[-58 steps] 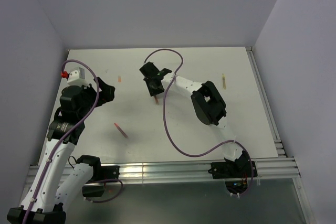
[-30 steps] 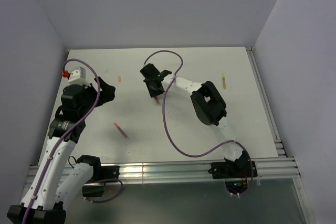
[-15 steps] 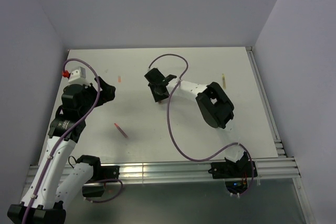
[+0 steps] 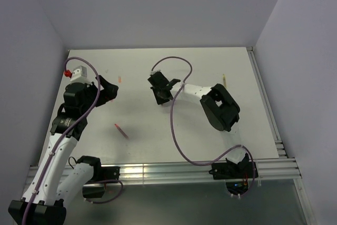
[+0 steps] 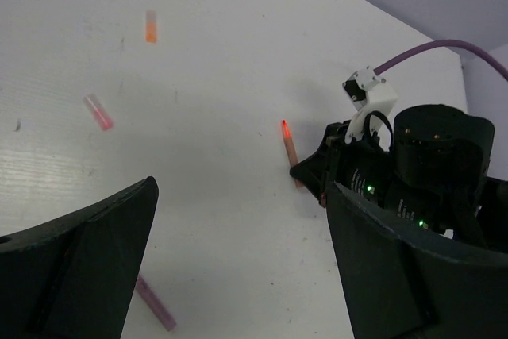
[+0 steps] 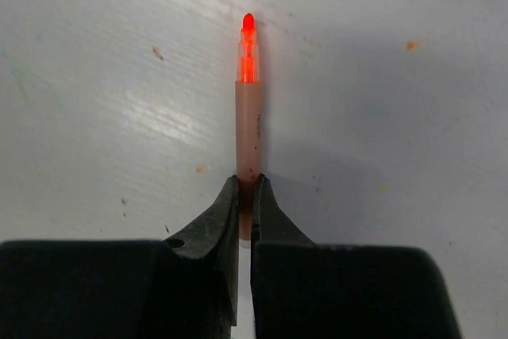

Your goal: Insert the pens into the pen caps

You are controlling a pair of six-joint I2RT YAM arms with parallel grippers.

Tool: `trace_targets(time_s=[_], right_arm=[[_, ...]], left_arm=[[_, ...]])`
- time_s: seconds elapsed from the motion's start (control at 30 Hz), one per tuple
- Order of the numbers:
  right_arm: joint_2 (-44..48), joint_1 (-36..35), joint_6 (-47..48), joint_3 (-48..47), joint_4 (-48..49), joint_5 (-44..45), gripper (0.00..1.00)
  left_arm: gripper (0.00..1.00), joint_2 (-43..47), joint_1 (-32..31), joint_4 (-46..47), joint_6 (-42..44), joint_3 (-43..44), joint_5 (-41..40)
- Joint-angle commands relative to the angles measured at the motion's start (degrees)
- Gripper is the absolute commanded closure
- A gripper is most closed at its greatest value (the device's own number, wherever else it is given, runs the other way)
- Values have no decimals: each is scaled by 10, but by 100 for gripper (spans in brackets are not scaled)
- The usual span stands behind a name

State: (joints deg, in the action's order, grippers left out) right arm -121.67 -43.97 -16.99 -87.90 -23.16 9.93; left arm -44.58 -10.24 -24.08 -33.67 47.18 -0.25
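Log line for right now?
right arm: jaws shut on pale pink red-tipped pen | left arm: jaws open, empty | short orange cap: lying loose

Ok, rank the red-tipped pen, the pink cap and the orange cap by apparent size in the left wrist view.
1. Red-tipped pen, longest, though one end hides in the jaws of the right gripper.
2. Pink cap.
3. Orange cap, slightly smaller, but farther from the camera, so these two may match.
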Motion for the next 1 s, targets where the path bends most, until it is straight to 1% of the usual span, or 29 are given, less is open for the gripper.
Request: trace_targets(time_s=[0.0,0.03,0.1,0.13,0.17,0.2,0.3,0.33,0.4,0.53,0.7,0.97], right_arm=[[90,-4,-9,49,24,-7,100],[111,-4,-10,73,42,-22,100],[156,-3,-18,102,64,-42,100],[201,-3,-23,127,85,-52,100],[223,-4,-33,141,94,-81,100],[263,-3,-40,155,107,-97,100],[333,-4,-75,208,165,-167,100],[347,-3,-86,221,197,-187,100],[382,-4,-116,252,228,-233,100],[411,-4,-161,287,302,-296,100],[423,-4,-198,298,345,-341,100],[425,-9,-229,298,374,-367,100]], left_arm=[[7,-6,2,73,-54,-13,53],[8,-9,2,92,-80,-22,71],[9,-17,2,119,-102,-41,107],[10,-31,2,143,-117,-45,114],[11,-38,2,151,-123,-46,124],[12,-49,1,164,-129,-52,147],[16,-58,-4,199,-143,-59,169],[16,-60,-7,206,-148,-60,171],[16,-61,-14,228,-152,-62,177],[18,-63,-30,287,-172,-77,214],[22,-60,-49,341,-195,-90,233],[31,-74,-72,369,-206,-97,243]])
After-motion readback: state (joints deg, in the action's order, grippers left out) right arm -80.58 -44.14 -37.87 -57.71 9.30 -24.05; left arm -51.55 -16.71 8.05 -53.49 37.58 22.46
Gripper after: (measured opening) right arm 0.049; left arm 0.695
